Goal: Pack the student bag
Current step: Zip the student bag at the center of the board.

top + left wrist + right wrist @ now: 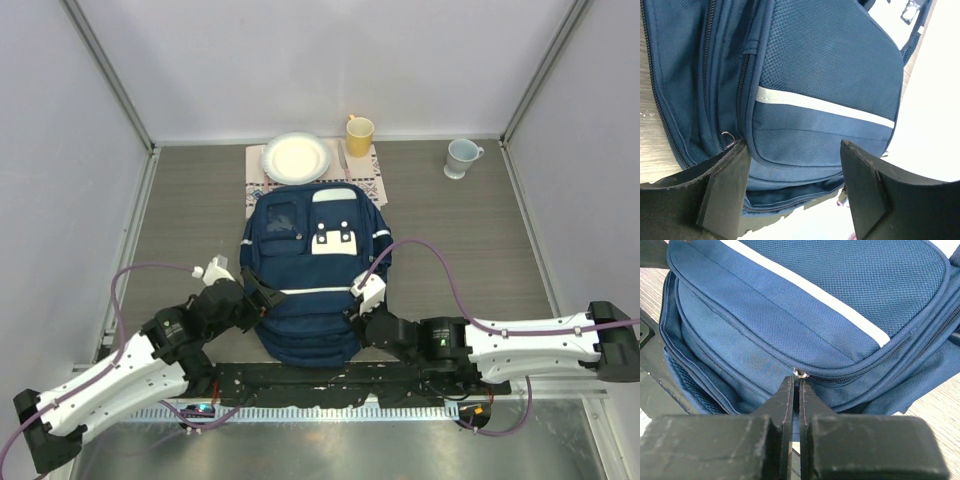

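Note:
The navy student bag [315, 270] lies flat in the middle of the table, its white stripe [320, 290] running across the front. My left gripper [255, 295] is at the bag's left side. It is open, and its fingers [725, 195] straddle the lower front pocket [805, 145] without pinching it. A small metal zipper ring [728, 137] hangs just above the left finger. My right gripper [360, 300] is at the bag's right side. In the right wrist view it [796, 385] is shut on a metal zipper pull [800, 373] on the seam under the striped pocket.
Beyond the bag, a patterned placemat [372, 185] carries a white plate [295, 157] and a yellow mug [359, 132]. A pale blue mug [461, 157] stands at the back right. Enclosure walls rise on three sides, and a black rail [320, 385] runs along the near edge.

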### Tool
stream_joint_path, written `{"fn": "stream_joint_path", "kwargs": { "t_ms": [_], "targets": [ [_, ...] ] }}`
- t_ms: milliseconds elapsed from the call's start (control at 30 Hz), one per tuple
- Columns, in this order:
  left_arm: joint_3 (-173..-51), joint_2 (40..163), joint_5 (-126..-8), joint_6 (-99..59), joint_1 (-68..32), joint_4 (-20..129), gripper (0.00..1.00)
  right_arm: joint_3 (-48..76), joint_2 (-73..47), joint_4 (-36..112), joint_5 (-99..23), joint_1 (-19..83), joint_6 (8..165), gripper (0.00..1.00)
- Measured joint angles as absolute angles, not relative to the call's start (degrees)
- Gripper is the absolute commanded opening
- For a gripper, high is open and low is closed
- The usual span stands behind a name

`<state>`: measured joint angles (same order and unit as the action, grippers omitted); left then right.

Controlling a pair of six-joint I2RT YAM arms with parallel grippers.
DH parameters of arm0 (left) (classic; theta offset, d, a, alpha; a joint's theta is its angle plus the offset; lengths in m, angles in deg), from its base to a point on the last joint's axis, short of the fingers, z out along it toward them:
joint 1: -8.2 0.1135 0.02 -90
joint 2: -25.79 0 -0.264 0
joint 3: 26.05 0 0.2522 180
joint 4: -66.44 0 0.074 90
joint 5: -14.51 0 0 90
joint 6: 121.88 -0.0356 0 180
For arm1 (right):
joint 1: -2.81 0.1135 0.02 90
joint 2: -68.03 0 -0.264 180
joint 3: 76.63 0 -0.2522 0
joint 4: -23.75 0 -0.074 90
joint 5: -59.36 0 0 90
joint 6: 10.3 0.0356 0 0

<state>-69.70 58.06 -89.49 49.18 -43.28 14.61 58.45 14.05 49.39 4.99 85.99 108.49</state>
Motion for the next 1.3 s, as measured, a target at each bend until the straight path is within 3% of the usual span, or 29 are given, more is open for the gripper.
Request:
{"fn": "stream_joint_path", "kwargs": {
  "t_ms": [33, 100, 133, 200, 233, 300, 533, 800, 1300],
  "targets": [
    [-69.09, 58.21, -89.79, 49.53, -43.52, 16.03, 0.57, 58.45, 14.05, 49.26, 4.89, 85.9, 108.47, 0.01],
    [-68.04, 58.91, -90.47, 50.36, -43.92, 16.99, 0.47, 58.56, 14.07, 49.15, 4.93, 85.77, 108.34, 0.01],
    [-67.3, 59.48, -90.86, 50.51, -44.09, 17.5, 0.35, 58.73, 14.14, 49.19, 5.08, 85.66, 108.32, 0.01],
    [-65.9, 60.59, -91.43, 50.86, -44.29, 18.59, 0.24, 59.24, 14.53, 49.19, 5.34, 85.44, 108.34, 0.01],
    [-65.35, 61.1, -91.74, 50.68, -44.31, 19.11, 0.11, 59.59, 14.9, 49.19, 5.5, 85.33, 108.34, 0.01],
    [-65.2, 61.71, -92.31, 51.19, -44.36, 19.86, 0.0, 60.04, 15.58, 49.35, 5.87, 85.09, 108.39, 0.01],
    [-65.18, 53.18, -96.0, 52.0, -45.03, 19.46, 0.0, 61.71, 18.34, 49.96, 5.48, 81.44, 109.96, 0.01],
    [-66.44, 45.73, -98.47, 53.2, -45.34, 12.49, 0.0, 62.36, 20.76, 46.81, -3.86, 65.81, 109.87, 0.01],
    [-66.58, 43.85, -98.23, 51.75, -45.27, 9.52, 0.0, 61.75, 14.47, 39.18, -9.13, 60.63, 102.0, 0.01]
  ]
}}
